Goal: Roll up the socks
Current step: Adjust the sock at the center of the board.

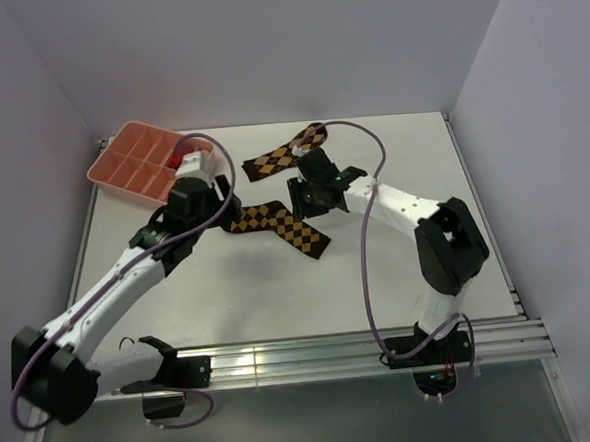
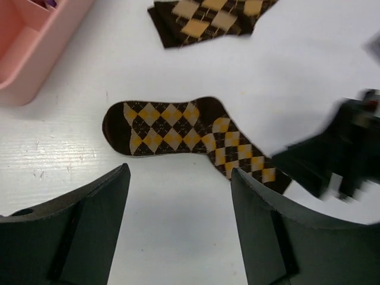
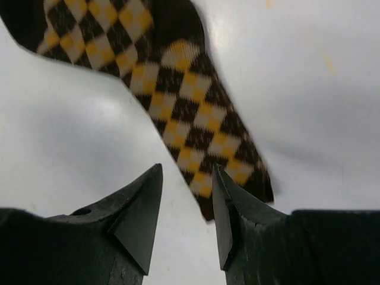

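Observation:
Two dark brown socks with a tan-orange argyle pattern lie flat on the white table. One sock (image 1: 275, 227) (image 2: 184, 133) (image 3: 178, 101) lies in the middle between the arms, toe to the left. The other sock (image 1: 283, 154) (image 2: 208, 18) lies farther back. My left gripper (image 1: 217, 208) (image 2: 181, 178) hovers open just short of the near sock's toe end, with only bare table between its fingers. My right gripper (image 1: 310, 212) (image 3: 187, 172) is open above that sock's cuff end, and the cuff's corner shows between its tips, ungripped.
A pink compartment tray (image 1: 105, 152) (image 2: 56, 56) stands at the back left with something red in one cell. White walls close in the table on the left, back and right. A metal rail (image 1: 313, 358) runs along the near edge.

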You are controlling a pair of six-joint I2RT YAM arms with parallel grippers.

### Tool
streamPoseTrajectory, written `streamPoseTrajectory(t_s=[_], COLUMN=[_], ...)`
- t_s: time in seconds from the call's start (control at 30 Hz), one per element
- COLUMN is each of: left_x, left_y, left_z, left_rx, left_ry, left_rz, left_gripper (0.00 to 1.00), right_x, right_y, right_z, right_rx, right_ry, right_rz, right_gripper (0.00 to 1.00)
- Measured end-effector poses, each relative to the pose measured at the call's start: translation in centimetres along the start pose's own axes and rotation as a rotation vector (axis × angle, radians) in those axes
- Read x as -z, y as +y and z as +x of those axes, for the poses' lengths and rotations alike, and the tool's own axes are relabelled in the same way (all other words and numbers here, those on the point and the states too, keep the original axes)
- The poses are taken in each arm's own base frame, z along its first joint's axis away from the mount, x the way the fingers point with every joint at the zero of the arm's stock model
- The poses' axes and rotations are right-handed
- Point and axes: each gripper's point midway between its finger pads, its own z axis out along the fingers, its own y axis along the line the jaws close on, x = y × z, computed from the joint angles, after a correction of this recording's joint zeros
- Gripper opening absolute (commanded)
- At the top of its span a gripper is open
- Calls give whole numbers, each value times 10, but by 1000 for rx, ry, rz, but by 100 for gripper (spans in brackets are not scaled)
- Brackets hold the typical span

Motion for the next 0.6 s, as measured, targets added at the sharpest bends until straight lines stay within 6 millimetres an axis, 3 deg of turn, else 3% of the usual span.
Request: streamPoseTrajectory(t_s=[0.13, 0.3, 0.37, 0.5, 0.6], left_x=[39, 50, 51, 52, 52], left_y=[6, 29, 36, 47, 54], left_z=[-22, -20, -18, -19, -19], left_rx=[70, 99, 105, 110, 109], left_ry=[-84, -77, -71, -76, -74], left_rz=[14, -69, -99, -138, -162], left_gripper=[77, 82, 84, 86, 87], right_x=[-32, -60, -64, -60, -55], right_y=[1, -17, -25, -24, -11], right_z=[-16, 21, 43, 56, 70], right_rx=[26, 19, 13, 5, 19], right_ry=[1, 96, 136, 114, 109], right_rz=[17, 69, 85, 77, 69], right_gripper=[45, 44, 44, 44, 45])
